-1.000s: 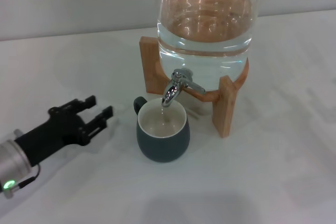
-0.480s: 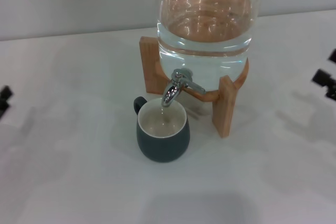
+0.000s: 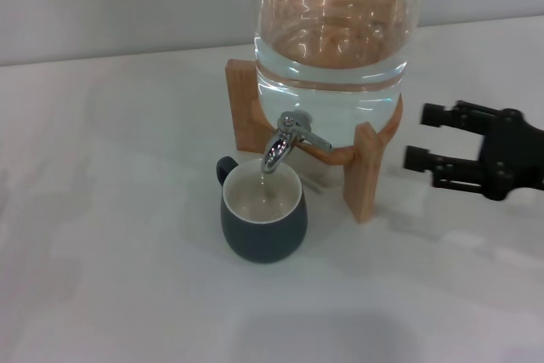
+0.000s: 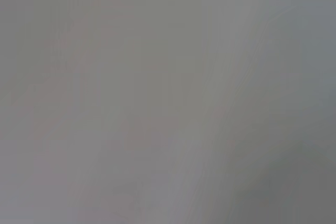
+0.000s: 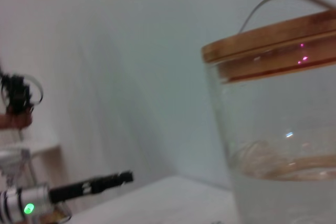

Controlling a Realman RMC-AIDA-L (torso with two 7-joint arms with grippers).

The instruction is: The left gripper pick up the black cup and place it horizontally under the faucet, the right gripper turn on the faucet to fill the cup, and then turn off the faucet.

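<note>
Upper centre of the head view: the big glass water dispenser (image 3: 333, 40) on its wooden stand (image 3: 365, 172), on the white worktop (image 3: 110, 210). My right claw (image 3: 418, 137), fingers parted and empty, hovers at mid-right. The squat slate-black cup (image 3: 263, 220) stands upright at centre, under the chrome faucet (image 3: 285, 139). My left claw (image 5: 118, 178) shows only in the right wrist view, lower left; I cannot tell its opening.

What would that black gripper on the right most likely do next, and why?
Probably move in toward the faucet and take its lever. The black cup already stands upright under the spout, the right gripper hovers open beside the dispenser's wooden stand, not touching anything, and the left gripper is well away.
</note>
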